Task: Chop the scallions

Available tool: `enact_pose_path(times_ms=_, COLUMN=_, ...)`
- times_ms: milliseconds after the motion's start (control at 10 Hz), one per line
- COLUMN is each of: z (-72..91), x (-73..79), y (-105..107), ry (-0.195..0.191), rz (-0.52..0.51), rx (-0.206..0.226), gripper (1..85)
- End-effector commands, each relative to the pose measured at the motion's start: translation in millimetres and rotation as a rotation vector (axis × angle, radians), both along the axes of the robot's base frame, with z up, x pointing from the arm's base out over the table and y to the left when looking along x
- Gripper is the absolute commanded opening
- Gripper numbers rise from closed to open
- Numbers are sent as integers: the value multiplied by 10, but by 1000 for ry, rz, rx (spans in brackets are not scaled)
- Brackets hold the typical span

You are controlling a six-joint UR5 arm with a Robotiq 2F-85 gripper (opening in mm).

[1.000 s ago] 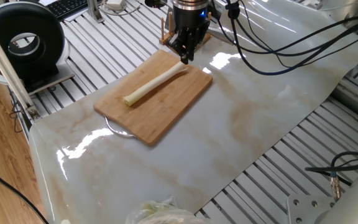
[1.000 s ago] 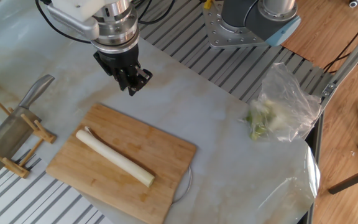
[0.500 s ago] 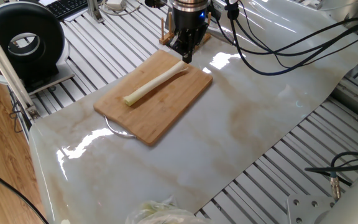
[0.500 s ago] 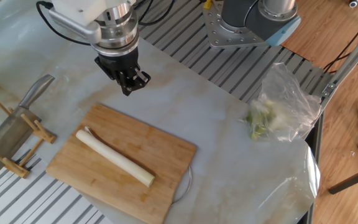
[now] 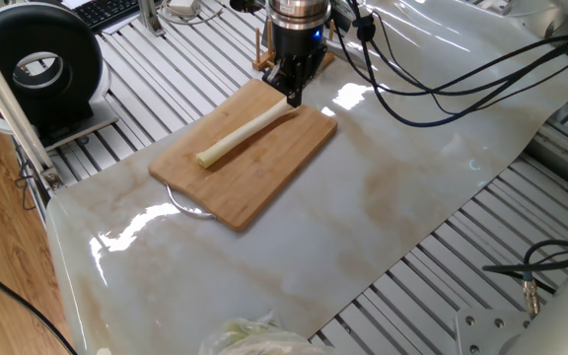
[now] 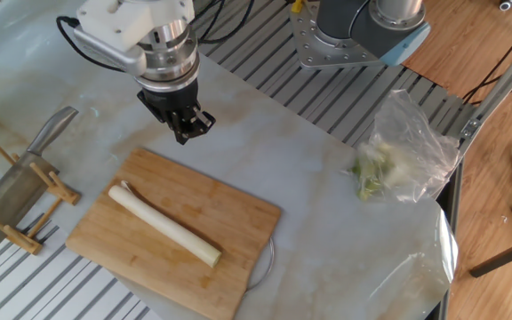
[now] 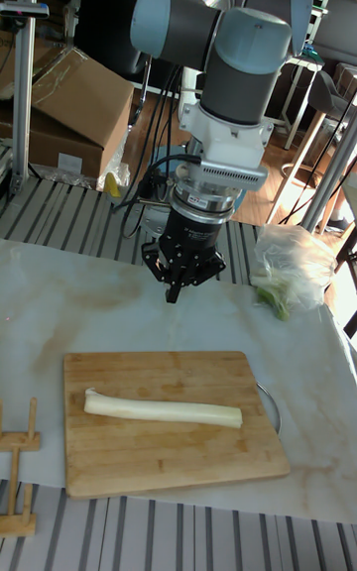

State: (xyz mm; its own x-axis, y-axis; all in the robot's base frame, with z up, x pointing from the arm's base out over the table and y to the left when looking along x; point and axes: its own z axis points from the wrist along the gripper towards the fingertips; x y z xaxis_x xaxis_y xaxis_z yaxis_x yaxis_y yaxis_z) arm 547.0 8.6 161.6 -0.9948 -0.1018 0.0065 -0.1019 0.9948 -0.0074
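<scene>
Heads up: your gripper (image 6: 188, 130) has only dipped slightly in the other fixed view over the last second, still away from the knife (image 6: 25, 169) parked in its wooden rack (image 6: 27, 233) at the left edge. Fingers look pressed together with nothing in them, though it's hard to be sure from these angles. The scallion sits whole, lying diagonally across the cutting board (image 6: 238, 222) in the lower middle. So no chopping yet; I'd guess you've yet to fetch the blade.
</scene>
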Motion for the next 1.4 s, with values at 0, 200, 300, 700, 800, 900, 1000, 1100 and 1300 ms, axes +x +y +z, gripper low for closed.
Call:
enact_pose_path(times_ms=0, z=-46, x=-19, y=39, ry=9, rz=-11, rx=13, gripper=13)
enact_pose_path(times_ms=200, z=-49, x=-8, y=-16, ry=5, rz=12, rx=-9, gripper=13)
enact_pose_path(times_ms=300, z=-50, x=-24, y=-20, ry=11, rz=21, rx=-11, gripper=13)
enact_pose_path(times_ms=700, z=-59, x=8, y=-45, ry=-1, rz=8, rx=-22, gripper=13)
enact_pose_path(times_ms=800, z=-61, x=-13, y=-48, ry=6, rz=-5, rx=-25, gripper=13)
enact_pose_path(times_ms=900, z=-65, x=-42, y=-10, ry=17, rz=-11, rx=-13, gripper=13)
enact_pose_path(times_ms=1000, z=-66, x=-19, y=47, ry=8, rz=-16, rx=6, gripper=13)
enact_pose_path(times_ms=1100, z=-65, x=13, y=45, ry=-5, rz=-11, rx=4, gripper=13)
enact_pose_path(times_ms=1300, z=-98, x=25, y=10, ry=-14, rz=-7, rx=-28, gripper=13)
